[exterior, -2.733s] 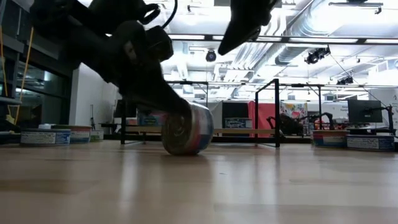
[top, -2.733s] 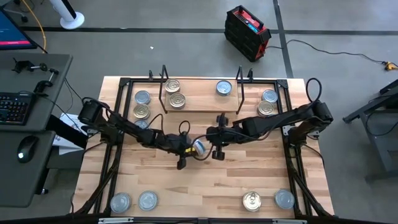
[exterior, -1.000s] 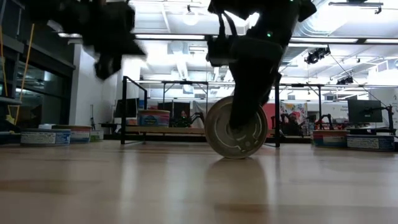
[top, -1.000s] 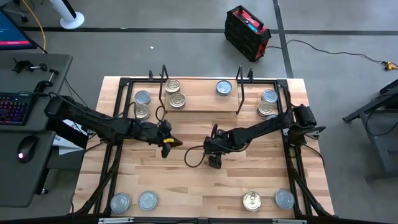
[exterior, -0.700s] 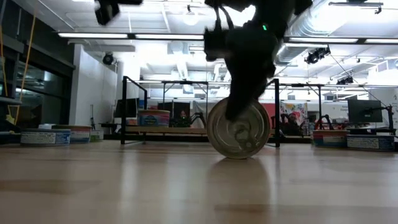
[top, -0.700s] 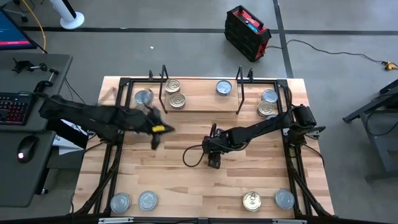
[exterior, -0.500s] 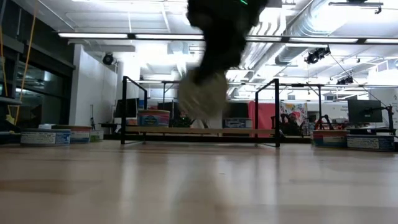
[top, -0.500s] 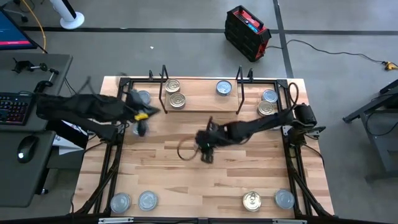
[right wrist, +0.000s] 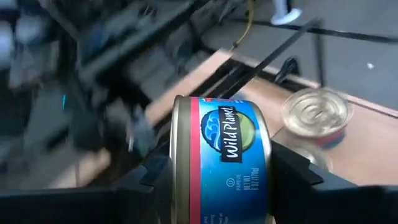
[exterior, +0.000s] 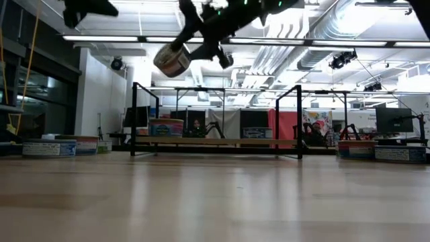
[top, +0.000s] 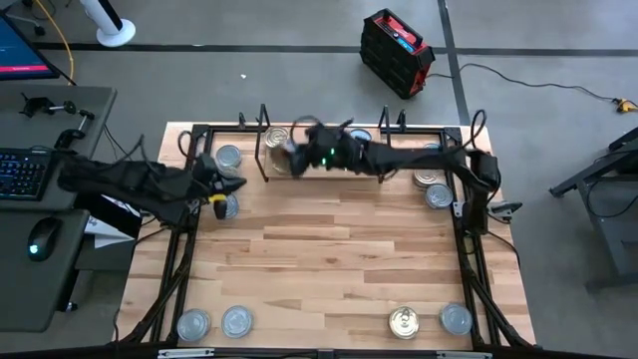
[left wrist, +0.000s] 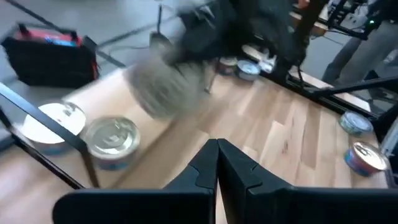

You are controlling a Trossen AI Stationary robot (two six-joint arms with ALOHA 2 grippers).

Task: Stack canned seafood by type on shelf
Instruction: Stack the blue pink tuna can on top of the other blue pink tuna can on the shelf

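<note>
Compare the frames of a second ago: your right gripper [top: 295, 158] was then at the tin [right wrist: 217, 158] on its edge at mid-table; it has since carried it up and across to the shelf [top: 329, 170]. Its jaws are clamped on the blue-labelled tin's flat faces, and the tin rides clear of the table in the low view. Directly beyond the held tin, two gold tins [top: 278, 137] sit on the shelf board; a silver-blue one [top: 359, 139] sits behind the wrist. Your left gripper [top: 221, 202], fingers together and empty, has withdrawn to the table's left edge. Judgement: transport is nearly complete; placement remains, and the nearest stack looks to be the same type.
</note>
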